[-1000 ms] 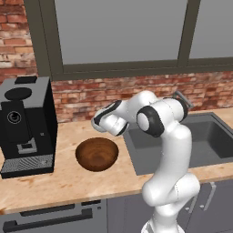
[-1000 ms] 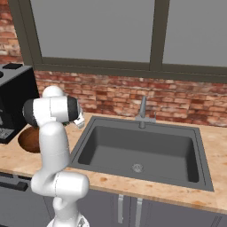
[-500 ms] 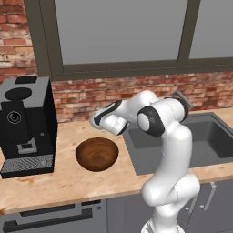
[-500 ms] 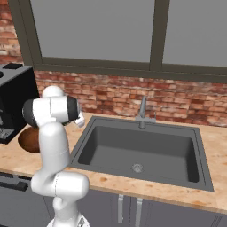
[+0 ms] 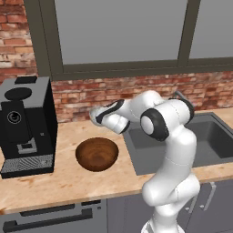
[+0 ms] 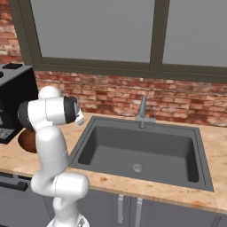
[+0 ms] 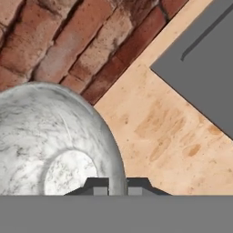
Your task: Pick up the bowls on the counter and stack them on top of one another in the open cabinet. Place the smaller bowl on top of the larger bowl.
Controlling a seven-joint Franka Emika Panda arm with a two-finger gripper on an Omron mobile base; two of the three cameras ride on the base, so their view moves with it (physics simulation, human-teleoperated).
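Up close in the hand view, the gripper (image 7: 116, 187) has its two dark fingertips pinched on the rim of the small glossy white round bowl (image 7: 50, 145). That bowl is held just above the light tan wood-grain counter (image 7: 164, 132) right by the red brick wall (image 7: 68, 41). The wide dark brown wooden bowl (image 5: 97, 154) rests on the counter just left of the dark grey sink (image 6: 142, 150), with the black coffee machine (image 5: 26, 125) further left.

The smaller bowl (image 7: 50, 141) is glossy white with faint grey marbling, and the larger bowl (image 5: 97, 154) is dark brown wood with visible grain. The counter (image 5: 68, 182) is light tan with mottled orange patches, its sink (image 6: 142, 148) dark grey. Behind runs a red-brown brick wall (image 6: 111, 95); the coffee machine (image 5: 27, 125) at left is black.
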